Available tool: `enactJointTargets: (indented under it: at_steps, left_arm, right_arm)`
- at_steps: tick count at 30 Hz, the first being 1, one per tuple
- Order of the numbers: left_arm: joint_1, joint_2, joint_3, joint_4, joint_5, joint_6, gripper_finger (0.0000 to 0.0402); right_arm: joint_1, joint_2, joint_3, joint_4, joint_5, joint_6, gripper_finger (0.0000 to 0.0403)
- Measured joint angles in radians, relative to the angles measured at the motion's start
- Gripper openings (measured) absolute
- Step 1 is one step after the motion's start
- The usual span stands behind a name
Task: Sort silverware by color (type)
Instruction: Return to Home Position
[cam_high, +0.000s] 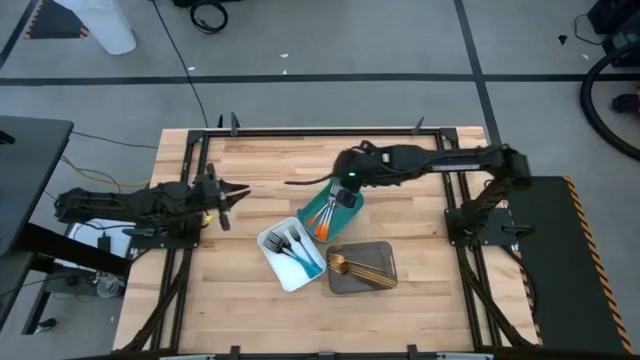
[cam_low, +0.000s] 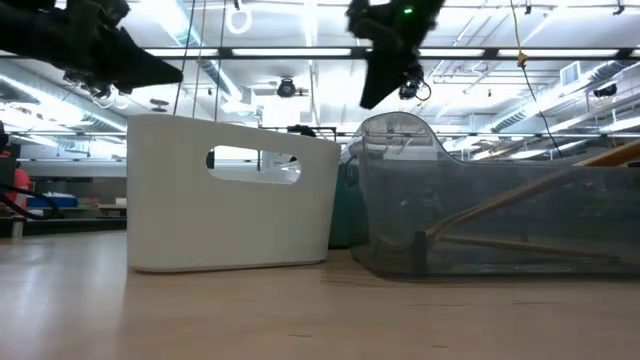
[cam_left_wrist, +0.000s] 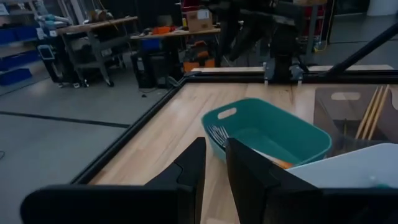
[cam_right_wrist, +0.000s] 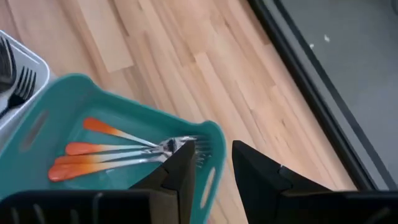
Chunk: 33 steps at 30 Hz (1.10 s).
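Four orange-handled forks (cam_right_wrist: 106, 154) lie flat in the teal tray (cam_high: 318, 203), their silver heads toward its far end. Blue-handled forks (cam_high: 297, 250) lie in the white tray (cam_high: 272, 243), and gold utensils (cam_high: 362, 266) lie in the grey tray (cam_high: 388, 256). My right gripper (cam_right_wrist: 213, 149) hangs above the teal tray's far end (cam_high: 346, 196), slanting down, open, with nothing between its fingers. My left gripper (cam_left_wrist: 215, 144) is raised near the table's left edge (cam_high: 226, 203), pointing roughly level toward the trays. Its fingers stand a little apart, with nothing between them.
The three trays stand close together at the table's middle and near side; in the low view the white tray (cam_low: 230, 195) and the grey tray (cam_low: 500, 215) hide most of the teal one. A black frame (cam_high: 300, 130) borders the table. Bare wood lies left and far of the trays.
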Motion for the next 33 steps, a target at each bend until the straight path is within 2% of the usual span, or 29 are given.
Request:
enactJointTargets:
  at_steps: [5,10,17,22,28,33]
  left_arm:
    - [0.000,-0.026,-0.037,0.033,0.000,0.030,0.0071]
    - [0.000,-0.033,-0.110,0.119,0.004,0.090,0.0071]
    - [0.000,-0.131,-0.203,0.226,0.052,0.106,0.0071]
    - [0.000,-0.224,-0.234,0.233,0.078,0.007,0.0071]
    - [0.000,-0.290,-0.259,0.185,0.115,-0.057,0.0071]
    - [0.000,-0.306,-0.259,0.149,0.151,-0.103,0.0071]
  right_arm:
    - [0.000,-0.156,-0.203,0.197,-0.013,-0.010,0.0116]
    - [-0.003,-0.305,-0.383,0.378,-0.139,-0.089,0.0116]
    - [-0.011,-0.598,-0.675,0.640,-0.144,0.028,0.0116]
    - [-0.010,-0.776,-0.890,0.871,-0.188,0.085,0.0116]
    - [-0.010,-0.934,-1.031,0.959,-0.189,0.165,0.0116]
    - [-0.010,-1.063,-1.097,0.966,-0.132,0.209,0.0115]
